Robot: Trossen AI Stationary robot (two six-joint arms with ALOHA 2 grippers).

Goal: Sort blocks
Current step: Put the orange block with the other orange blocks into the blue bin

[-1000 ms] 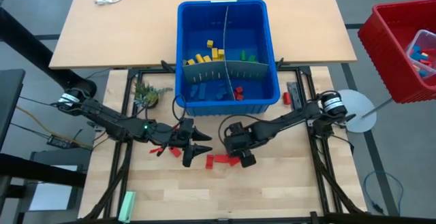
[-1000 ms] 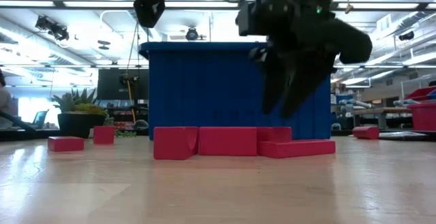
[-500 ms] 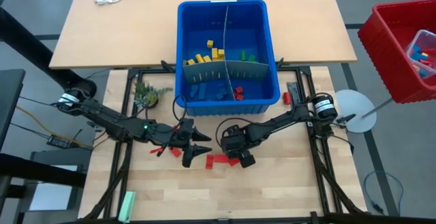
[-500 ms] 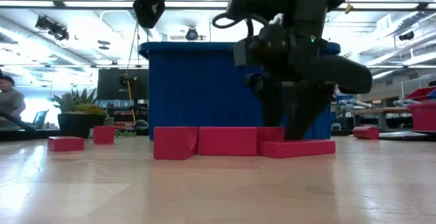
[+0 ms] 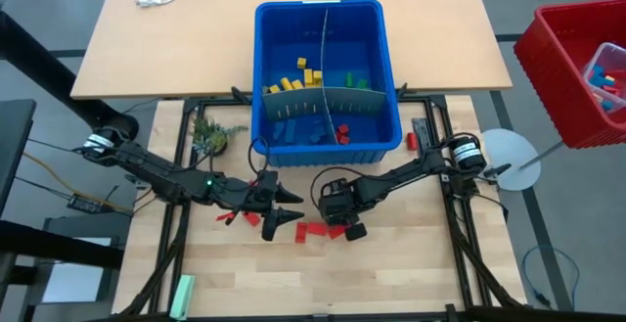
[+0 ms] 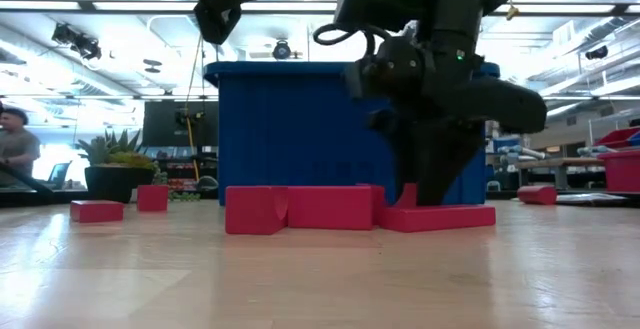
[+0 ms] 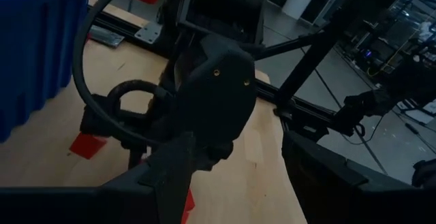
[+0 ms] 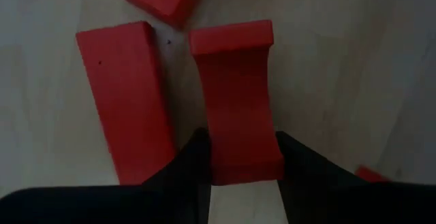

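1. Closure is the change in the high view: the right gripper (image 5: 344, 226), which stood wider a second ago, has been drawn in over the loose red blocks (image 5: 315, 231) lying near the middle of the worktop (image 5: 411, 263), in front of the blue bin (image 5: 328, 11). Sorted blocks (image 5: 293, 79) are seen in the bin's compartments by colour. The left gripper (image 5: 290, 212) is held released, fingers spread, just beside the same red cluster
2. Low view: the right gripper has been brought down to the worktop at the right end of the red row, where it hovered above a second ago. The left gripper is seen raised well above the table
3. Left wrist view: the left fingers are shown apart and empty, and the right arm's wrist housing is seen beyond them
4. Right wrist view: one red block (image 8: 238, 94) is grasped, with a dark finger pressed to each long side. A second block lies just beside it. A pick is judged to have been started, with the lift towards the bin's red compartment not yet made
5. Writing: no brand or label can be read in any view
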